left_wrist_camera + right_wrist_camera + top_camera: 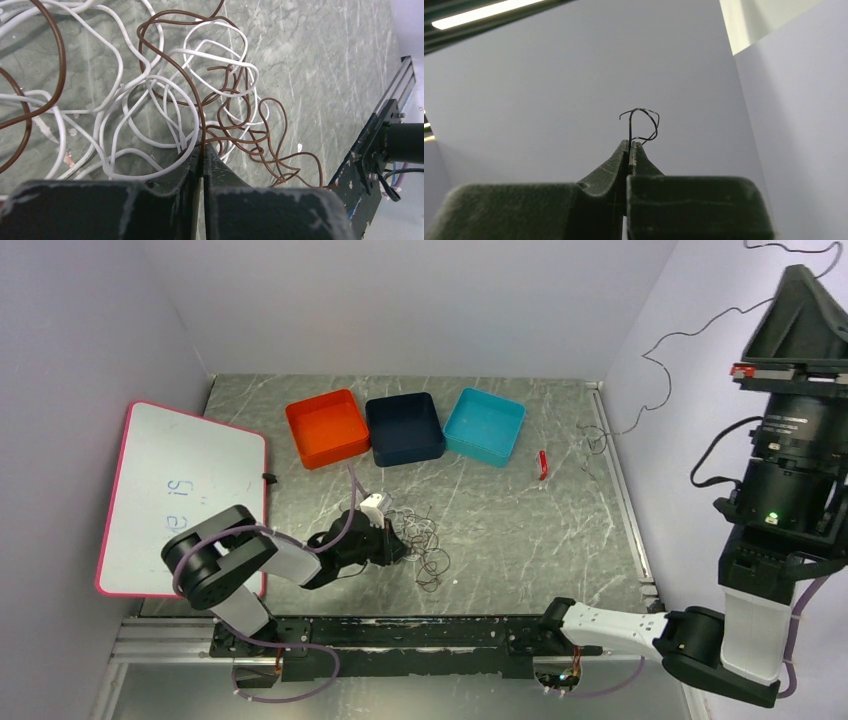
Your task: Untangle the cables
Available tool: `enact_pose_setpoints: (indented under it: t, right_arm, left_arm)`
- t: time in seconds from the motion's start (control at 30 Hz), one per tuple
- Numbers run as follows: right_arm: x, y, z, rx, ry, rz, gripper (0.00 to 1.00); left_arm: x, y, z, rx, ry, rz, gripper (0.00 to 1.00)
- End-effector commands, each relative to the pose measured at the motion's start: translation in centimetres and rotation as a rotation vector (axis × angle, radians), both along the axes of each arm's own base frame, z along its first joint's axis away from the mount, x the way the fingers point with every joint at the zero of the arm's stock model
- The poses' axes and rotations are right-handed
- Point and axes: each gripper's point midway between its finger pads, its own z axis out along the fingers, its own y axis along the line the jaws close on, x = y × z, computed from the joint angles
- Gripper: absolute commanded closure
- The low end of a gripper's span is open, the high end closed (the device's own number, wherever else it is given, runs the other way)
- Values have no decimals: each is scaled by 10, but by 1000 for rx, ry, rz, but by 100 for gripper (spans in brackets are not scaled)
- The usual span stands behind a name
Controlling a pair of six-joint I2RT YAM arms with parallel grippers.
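While the right gripper (630,144), high at 3 o'clock, pinches a black wire (630,125), the left gripper (203,148) clamps a brown wire (201,122) in the tangle (425,545) at 6 o'clock of the navy bin (408,453), likely awaiting a slow pull.

Looked like a robotics lab cell: plain pale walls (400,300) boxed in a marble-patterned table (560,530). The left arm (290,560) and right arm (615,625) were bolted to a black rail (420,632). Beyond them were an orange bin (327,427), navy bin (404,427), teal bin (484,426) and a whiteboard (180,490).
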Motion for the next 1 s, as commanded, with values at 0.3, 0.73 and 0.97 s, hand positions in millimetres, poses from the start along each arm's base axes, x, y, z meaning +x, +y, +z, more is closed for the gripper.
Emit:
enact_pose_setpoints:
  t: [0.3, 0.73, 0.97]
  right_arm:
    - [109, 118, -97, -250, 427, 5, 100]
    - [198, 164, -170, -401, 673, -7, 100]
    - [256, 139, -211, -360, 758, 75, 100]
  left_arm:
    - [3, 26, 15, 192, -82, 8, 69]
    - [19, 38, 59, 205, -139, 107, 41]
    - [27, 49, 96, 203, -200, 164, 16]
